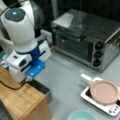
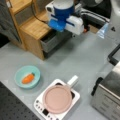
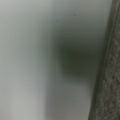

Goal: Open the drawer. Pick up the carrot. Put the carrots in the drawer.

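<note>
The arm's white wrist and blue flange hang low over the drawer (image 2: 53,41) in both front views. The gripper (image 1: 28,79) sits at the drawer's mouth, at about 9 o'clock in a front view; its fingers are hidden behind the wrist housing, so how far the claw is spread, and whether it has hold of anything, cannot be told.

The drawer stands pulled partly out of the bamboo-topped cabinet (image 2: 35,27). Its grey front faces the table and a dark strip of its interior shows behind the front edge (image 1: 40,87).

The carrot (image 2: 27,78) lies in a teal bowl (image 2: 35,74) at about 8 o'clock in a front view, well apart from the drawer and from the gripper. Bare grey table (image 2: 82,60) separates bowl and drawer front.

A white hotplate (image 2: 41,106) carrying a pink pan (image 2: 57,99) stands at 6 o'clock, just beside the bowl; the pan's white handle (image 2: 72,81) points toward 1 o'clock. The silver toaster oven (image 1: 85,40) occupies the edge at 4 o'clock in that view. The middle of the table between cabinet, hotplate and oven lies open.

The wrist view shows only a blurred pale grey surface with a dark smudge at centre and a rough grey edge (image 3: 111,82) along 3 o'clock.
</note>
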Controlling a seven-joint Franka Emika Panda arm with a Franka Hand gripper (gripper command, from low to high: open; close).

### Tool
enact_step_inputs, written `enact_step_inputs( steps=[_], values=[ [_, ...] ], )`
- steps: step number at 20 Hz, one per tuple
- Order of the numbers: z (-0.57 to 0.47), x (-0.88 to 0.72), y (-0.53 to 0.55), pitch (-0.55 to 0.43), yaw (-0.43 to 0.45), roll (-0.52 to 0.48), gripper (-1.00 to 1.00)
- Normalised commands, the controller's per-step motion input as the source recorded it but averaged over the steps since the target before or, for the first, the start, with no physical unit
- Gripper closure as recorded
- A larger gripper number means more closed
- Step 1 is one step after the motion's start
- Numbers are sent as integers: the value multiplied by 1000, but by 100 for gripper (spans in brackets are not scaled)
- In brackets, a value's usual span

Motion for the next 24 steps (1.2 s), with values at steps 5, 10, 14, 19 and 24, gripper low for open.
enact_step_inputs(
  steps=[5,10,14,19,24],
  values=[
    [-149,-197,-97,-79,138,-87,-100],
    [-221,-207,15,-107,117,-119,-100],
    [-285,-204,112,-129,91,-142,-100],
    [-337,-146,204,-140,56,-157,-100],
    [-421,-194,278,-103,2,-120,-100]
  ],
)
